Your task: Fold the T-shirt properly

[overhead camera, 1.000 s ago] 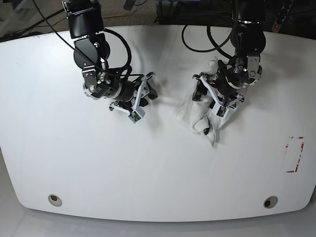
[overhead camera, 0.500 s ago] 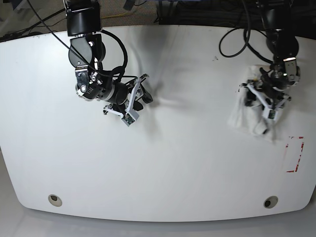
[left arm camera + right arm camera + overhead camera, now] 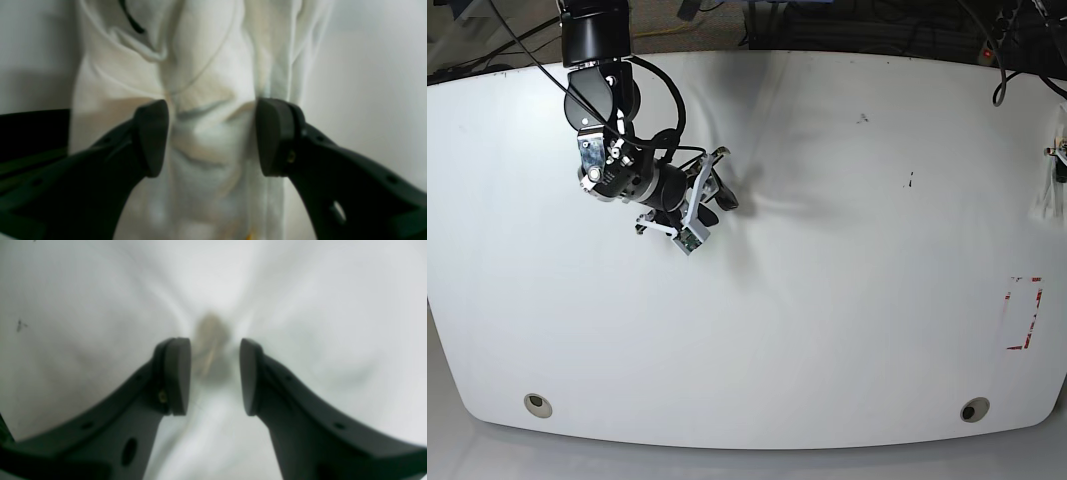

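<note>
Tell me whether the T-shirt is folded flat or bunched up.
Bunched up. In the left wrist view the T-shirt hangs in crumpled vertical folds, pinched between the left gripper pads, not laid flat.

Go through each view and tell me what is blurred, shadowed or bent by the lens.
Left wrist view: the T-shirt between the left claw tips is soft and out of focus. Right wrist view: everything beyond the right claw is smeared, with a vague tan blotch. Base view: the table edge bows from lens distortion, and soft shadows spread beside the right arm.
</note>
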